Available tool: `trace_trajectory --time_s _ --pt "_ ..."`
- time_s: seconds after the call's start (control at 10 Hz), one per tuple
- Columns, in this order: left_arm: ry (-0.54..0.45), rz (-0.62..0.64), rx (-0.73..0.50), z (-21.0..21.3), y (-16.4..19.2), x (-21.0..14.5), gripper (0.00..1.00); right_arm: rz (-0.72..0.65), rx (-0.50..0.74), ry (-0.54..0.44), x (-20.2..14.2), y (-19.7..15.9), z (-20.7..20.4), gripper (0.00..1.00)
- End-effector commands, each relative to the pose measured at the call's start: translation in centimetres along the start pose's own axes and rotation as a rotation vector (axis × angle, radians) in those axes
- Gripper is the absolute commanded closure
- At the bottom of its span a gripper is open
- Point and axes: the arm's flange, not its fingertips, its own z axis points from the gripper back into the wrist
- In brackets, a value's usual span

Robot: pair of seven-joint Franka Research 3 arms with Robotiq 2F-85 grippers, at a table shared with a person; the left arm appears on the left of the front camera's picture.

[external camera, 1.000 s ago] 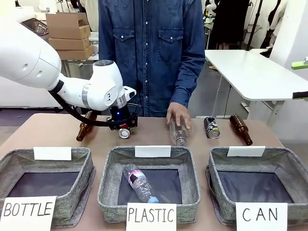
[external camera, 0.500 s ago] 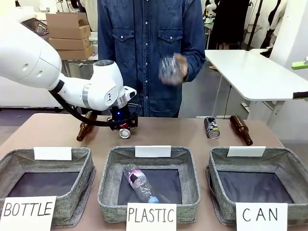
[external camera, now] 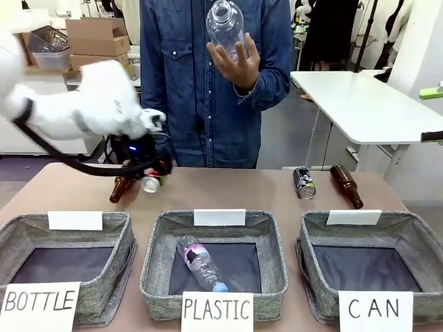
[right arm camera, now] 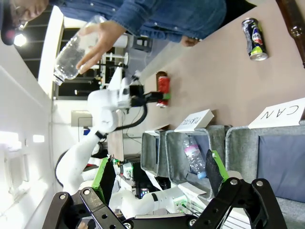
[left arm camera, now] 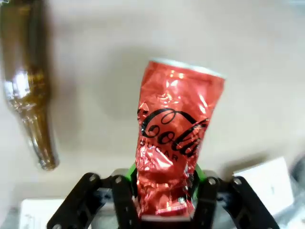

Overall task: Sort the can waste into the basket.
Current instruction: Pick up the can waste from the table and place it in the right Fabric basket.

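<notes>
Pads (left arm camera: 198, 173) of the robot's left hand (left arm camera: 164, 191) are clamped tight on the dented red metal can with black lettering (left arm camera: 174, 152). It's over the far left part of the tan table (external camera: 228, 190), just beside a brown glass bottle (external camera: 122, 187) lying there. The right hand (right arm camera: 158, 171) has its jaws spread wide, holding nothing. The dark silver-grey dented can (external camera: 303, 182) lies far right, behind the grey fabric basket carded "CAN" (external camera: 415, 242). The person across the table holds a clear plastic bottle (external camera: 225, 28) up high.
</notes>
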Motion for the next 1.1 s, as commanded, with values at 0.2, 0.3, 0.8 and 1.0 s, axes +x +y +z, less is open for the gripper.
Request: trace_trajectory --time_s 0.2,0.3,0.8,1.0 --pt "-0.008 -0.145 -0.431 13.3 13.7 -10.1 1.00 -0.016 0.023 -0.003 0.1 0.4 0.0 0.00" --pt "-0.033 -0.207 -0.575 16.7 16.8 -13.2 1.00 -0.016 0.023 -0.003 0.1 0.4 0.0 0.00" --pt "-0.234 -0.088 -0.777 20.5 20.7 -22.7 1.00 -0.016 0.023 -0.003 0.1 0.4 0.0 0.00" --pt "-0.128 -0.235 -0.814 23.1 22.9 -22.8 1.00 -0.016 0.023 -0.003 0.1 0.4 0.0 0.00"
